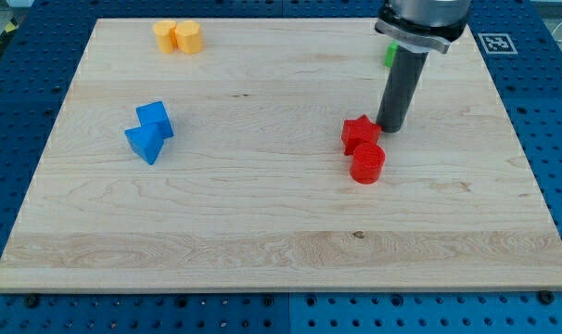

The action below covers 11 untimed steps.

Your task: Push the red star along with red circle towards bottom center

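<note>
**Tip behind the red pair, ready to drive them down the counter**

Nearest the view's bottom, the wooden counter (262,250) carries nothing; that is where the red blocks are meant to go. Further up, right of centre, the red circle (367,163) sits touching the red star (359,134), the star just above it and slightly to the left. So stacked in line, a shove on the star should carry the circle ahead of it.

My tip (389,127) stands just beside the star's upper right edge, touching or nearly so; I cannot tell which. To send both blocks along together, the push has to go toward the view's bottom and slightly right. I have no gripper, only the rod, so nothing is held and nothing opens or closes.

On the view's left, two blue blocks (149,132) lie touching, well apart from the work; their shapes are hard to make out. At the top left, two yellow blocks (178,36) touch as well. A green block (389,53) peeks from behind the rod, mostly hidden, its shape unreadable.
</note>
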Motion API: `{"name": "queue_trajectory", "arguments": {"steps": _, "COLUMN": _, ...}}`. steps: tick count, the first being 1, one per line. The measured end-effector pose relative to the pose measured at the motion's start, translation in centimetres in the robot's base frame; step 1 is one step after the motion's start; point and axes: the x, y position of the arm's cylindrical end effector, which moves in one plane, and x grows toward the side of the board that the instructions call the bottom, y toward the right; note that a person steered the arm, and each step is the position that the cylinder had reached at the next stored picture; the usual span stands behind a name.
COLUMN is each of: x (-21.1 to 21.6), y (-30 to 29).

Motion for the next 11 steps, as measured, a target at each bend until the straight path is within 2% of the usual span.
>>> {"name": "queue_trajectory", "arguments": {"steps": 4, "x": -1.8, "y": -9.5}}
{"name": "queue_trajectory", "arguments": {"steps": 11, "x": 7.8, "y": 2.5}}
